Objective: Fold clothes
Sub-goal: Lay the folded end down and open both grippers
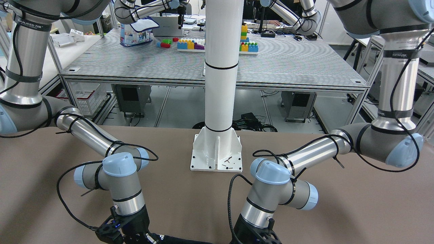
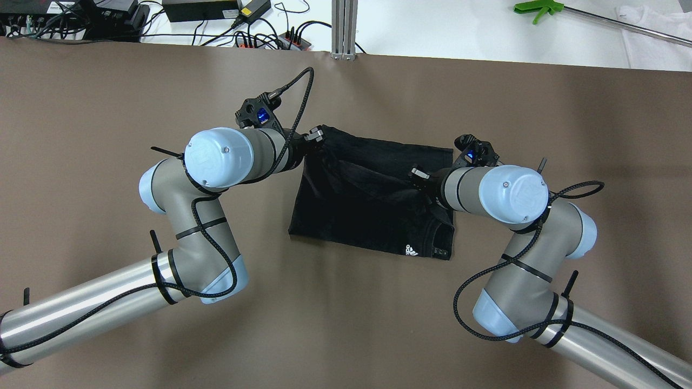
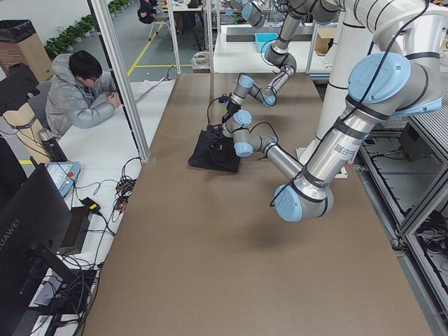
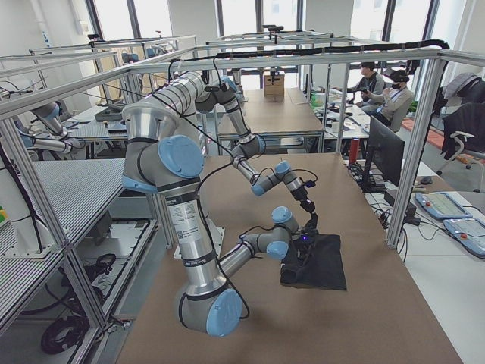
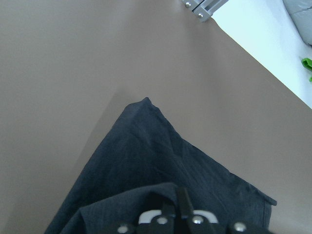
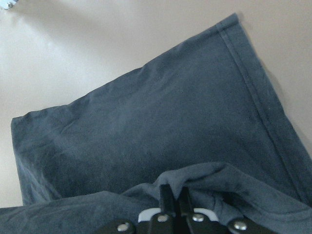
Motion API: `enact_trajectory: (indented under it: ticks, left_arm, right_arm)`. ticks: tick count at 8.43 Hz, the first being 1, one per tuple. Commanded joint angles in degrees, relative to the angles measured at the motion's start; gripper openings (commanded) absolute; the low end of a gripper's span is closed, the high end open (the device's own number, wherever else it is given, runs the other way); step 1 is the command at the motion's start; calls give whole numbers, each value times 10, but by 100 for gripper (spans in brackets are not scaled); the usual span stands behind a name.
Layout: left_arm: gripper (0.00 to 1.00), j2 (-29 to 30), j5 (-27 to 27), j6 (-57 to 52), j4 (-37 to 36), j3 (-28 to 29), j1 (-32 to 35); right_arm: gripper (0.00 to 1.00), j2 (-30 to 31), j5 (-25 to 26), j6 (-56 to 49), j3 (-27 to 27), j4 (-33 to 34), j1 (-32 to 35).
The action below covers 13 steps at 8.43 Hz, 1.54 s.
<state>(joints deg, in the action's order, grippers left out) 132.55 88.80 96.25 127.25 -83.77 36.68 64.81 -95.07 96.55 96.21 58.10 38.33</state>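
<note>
A: Nearest the lens, the left gripper [image 5: 175,196] is seen pinched shut on a raised fold of the black garment [image 2: 367,216].

B: And the right gripper [image 6: 173,192]?

A: It is clamped on a bunched fold of the same cloth.

B: Where is the garment laid?

A: It is spread on the brown table [image 2: 108,108], midway between the left and right edges and nearer the far edge. It is gripped at its far left corner and on its right side.

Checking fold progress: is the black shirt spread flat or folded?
Partly folded: shirt lies doubled; left hand and right hand pinch a lifted layer.
</note>
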Motion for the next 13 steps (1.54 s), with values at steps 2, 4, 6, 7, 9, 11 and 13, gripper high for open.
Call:
enact_trajectory:
  ticks: [2, 4, 6, 7, 9, 11, 13]
  left_arm:
    - [0, 1, -1, 2, 4, 7, 1]
    - [99, 2, -13, 2, 5, 9, -1]
    - [100, 16, -28, -5, -1, 26, 10]
    - [100, 17, -23, -6, 2, 42, 29]
    - [100, 16, 29, -33, 1, 42, 72]
    - [100, 10, 63, -61, -2, 41, 95]
    - [100, 10, 66, -75, -3, 42, 104]
  right_arm:
    - [0, -6, 3, 7, -3, 0, 2]
    - [94, -6, 10, 7, -3, -1, 1]
    - [94, -6, -12, 3, -1, 0, 30]
    - [94, -7, -37, 3, -1, 0, 41]
    - [94, -31, -42, 7, 1, 4, 41]
    - [94, -51, -41, 2, -5, 9, 35]
    - [94, -94, -34, -14, -54, 9, 1]
